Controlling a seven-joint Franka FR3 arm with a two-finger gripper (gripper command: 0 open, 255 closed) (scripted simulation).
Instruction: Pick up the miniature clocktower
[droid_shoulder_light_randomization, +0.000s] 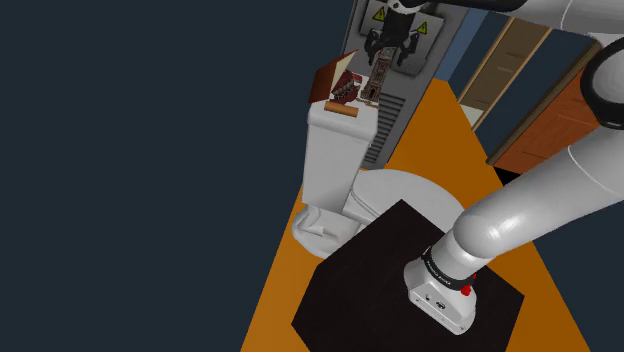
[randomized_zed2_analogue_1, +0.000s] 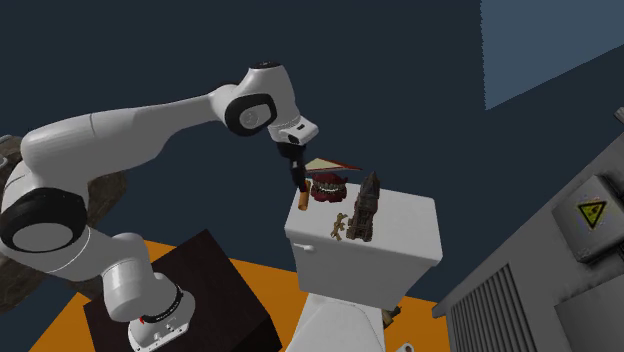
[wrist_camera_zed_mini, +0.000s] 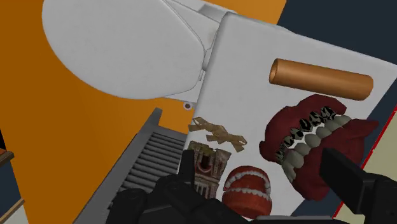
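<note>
Toilet, white and glossy (droid_shoulder_light_randomization: 335, 150), and white Franka arm with dark joints (randomized_zed2_analogue_1: 130, 130) are the biggest things here, the arm reaching from its dark box stand (droid_shoulder_light_randomization: 400, 270) to hang its jaws over the toilet's flat white tank lid (wrist_camera_zed_mini: 254, 76). The black fingers (wrist_camera_zed_mini: 353, 183) stand wide apart with nothing clasped, so the jaws are released and clear of the lid. Ahead of them lies a large red denture model with pale teeth (wrist_camera_zed_mini: 305, 143), and beyond that a copper-coloured cylinder (wrist_camera_zed_mini: 321, 77) on its side. The task's thing, a brown miniature clocktower with a stone-like look (wrist_camera_zed_mini: 207, 168), stands upright just beside one finger, at the lid's edge above a grey louvred grille (wrist_camera_zed_mini: 149, 162), not centred in the gap. A smaller red denture piece (wrist_camera_zed_mini: 248, 189) sits in that gap instead, and a little tan twisted figure (wrist_camera_zed_mini: 219, 132) lies just past the tower. Judging from this, a straight descent looks risky: the near finger could land on the tower's top or shove it sideways, and because it is tall, narrow and close to the edge it could topple off toward the grille. Closing here might also catch the small denture rather than the tower, so the jaws probably need shifting across first.
</note>
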